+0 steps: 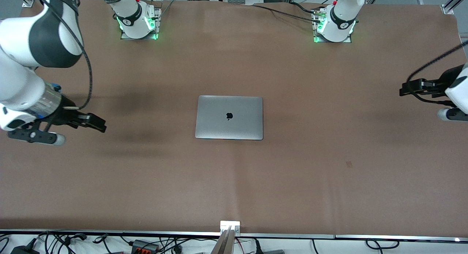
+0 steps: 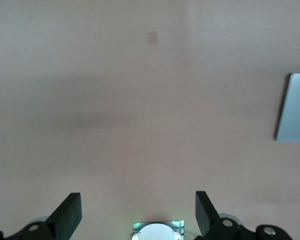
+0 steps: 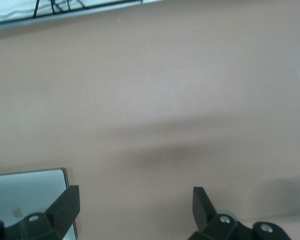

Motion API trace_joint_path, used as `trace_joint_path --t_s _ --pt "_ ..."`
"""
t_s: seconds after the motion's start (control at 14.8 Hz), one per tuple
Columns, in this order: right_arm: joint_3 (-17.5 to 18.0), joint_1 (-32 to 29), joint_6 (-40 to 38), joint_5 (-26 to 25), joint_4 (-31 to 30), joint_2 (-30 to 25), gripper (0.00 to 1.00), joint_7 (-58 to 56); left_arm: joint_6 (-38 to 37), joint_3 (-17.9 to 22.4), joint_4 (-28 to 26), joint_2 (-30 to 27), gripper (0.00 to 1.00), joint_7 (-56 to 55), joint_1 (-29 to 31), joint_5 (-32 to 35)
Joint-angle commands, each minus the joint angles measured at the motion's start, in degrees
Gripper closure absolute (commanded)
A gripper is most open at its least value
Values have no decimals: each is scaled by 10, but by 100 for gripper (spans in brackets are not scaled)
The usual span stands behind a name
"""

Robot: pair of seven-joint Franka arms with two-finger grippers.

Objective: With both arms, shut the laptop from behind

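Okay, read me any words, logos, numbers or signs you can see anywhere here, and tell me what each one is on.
No readable words or numbers anywhere.
Apple logo, a black sign without letters: on the shut lid of the laptop, faint in the right wrist view.
Small round marks on the arm bases at the table's top edge: too small to read.
The left gripper and right gripper, both open, carry no lettering.

A black apple logo (image 1: 229, 116) sits in the middle of the closed laptop (image 1: 229, 117) lid, at the center of the front view. The same logo shows faintly on the lid in the lower left of the right wrist view. No words or numbers can be read on anything else.
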Motion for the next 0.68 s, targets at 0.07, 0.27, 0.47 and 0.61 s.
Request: trace_joint_path --t_s 0.07,0.27,0.47,0.61 --pt "128 -147 -16 -12 19 -22 0 -8 38 159 -84 -69 0 -6 -99 -82" --pt "213 -244 -33 -32 15 -43 0 -58 146 243 -228 -172 0 -4 -197 -91" --pt "253 -298 -74 -61 11 -55 0 -89 213 245 -308 -233 0 5 -208 -90" --pt "253 -296 -84 -94 12 -60 0 -92 233 245 -328 -248 0 14 -210 -90"
